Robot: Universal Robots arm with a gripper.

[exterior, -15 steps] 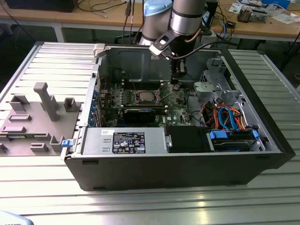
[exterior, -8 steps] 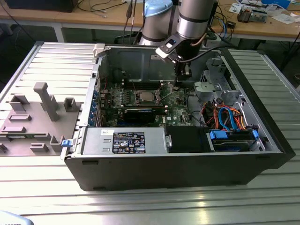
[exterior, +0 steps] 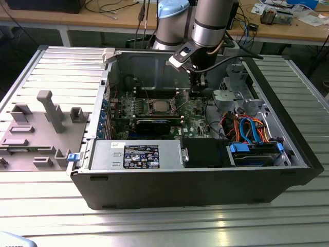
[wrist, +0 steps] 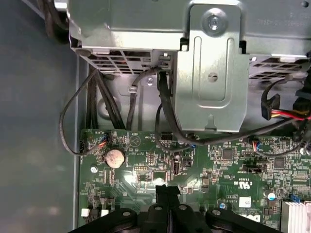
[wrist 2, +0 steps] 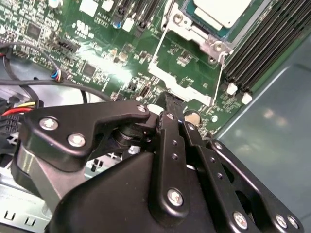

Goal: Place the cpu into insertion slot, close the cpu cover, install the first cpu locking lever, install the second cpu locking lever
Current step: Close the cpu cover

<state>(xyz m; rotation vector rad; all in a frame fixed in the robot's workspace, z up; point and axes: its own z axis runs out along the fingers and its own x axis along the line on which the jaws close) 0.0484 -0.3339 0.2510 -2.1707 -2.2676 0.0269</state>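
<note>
The cpu [wrist 2: 221, 9] shows its shiny silver top inside the insertion slot [exterior: 159, 106] of the green motherboard [wrist: 233, 170]. The cpu cover [wrist 2: 192, 30] lies as a silvery frame around the chip. Two thin arms joined by a bar run out from the socket toward my gripper; I cannot tell whether the locking levers are latched. My gripper [wrist 2: 171, 103] is shut with nothing between its black fingertips. It hovers low over the board just beside the socket, toward the exterior view's right, where the gripper [exterior: 197, 92] hangs inside the case. The first wrist view has the gripper [wrist: 166, 190] above the board.
Black memory slots [wrist 2: 262, 48] flank the socket. A metal drive cage [wrist: 209, 73] with black cables stands beyond the board's edge, near a coin battery [wrist: 115, 157]. A graphics card [exterior: 154, 125], power supply [exterior: 136, 154] and coloured cables [exterior: 247, 128] fill the case. A grey fixture [exterior: 46, 110] stands outside.
</note>
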